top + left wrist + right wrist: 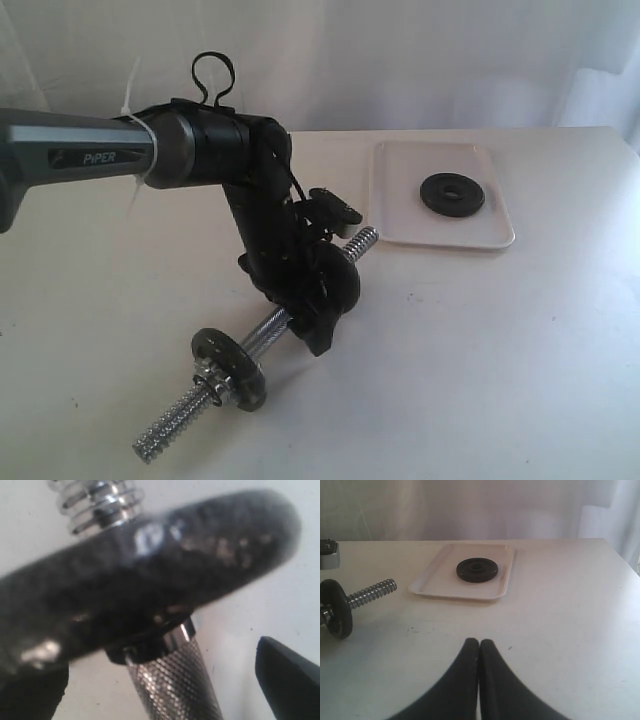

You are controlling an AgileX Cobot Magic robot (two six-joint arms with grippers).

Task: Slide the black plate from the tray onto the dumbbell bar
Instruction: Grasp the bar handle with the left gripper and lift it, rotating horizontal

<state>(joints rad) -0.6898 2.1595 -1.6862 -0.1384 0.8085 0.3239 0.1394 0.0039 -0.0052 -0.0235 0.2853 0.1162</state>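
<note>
The white tray (395, 215) holds one black plate (452, 193), lying flat; both also show in the right wrist view, tray (432, 586) and black plate (477, 569). The chrome dumbbell bar (268, 326) lies diagonally on the table. A black disc (238, 366) with a silver collar nut (209, 379) sits near its front end. Another black disc (150, 580) is threaded on the bar's far part, just above the knurled middle (175, 685). My left gripper (325, 300) is open, its fingers (287, 680) standing either side of the bar. My right gripper (479, 643) is shut and empty, hovering over bare table.
The left arm (120, 150) reaches in from the left, over the bar. The bar's far threaded end (362, 241) points toward the tray. Part of my left gripper shows at the left edge of the right wrist view. White curtains hang behind the table.
</note>
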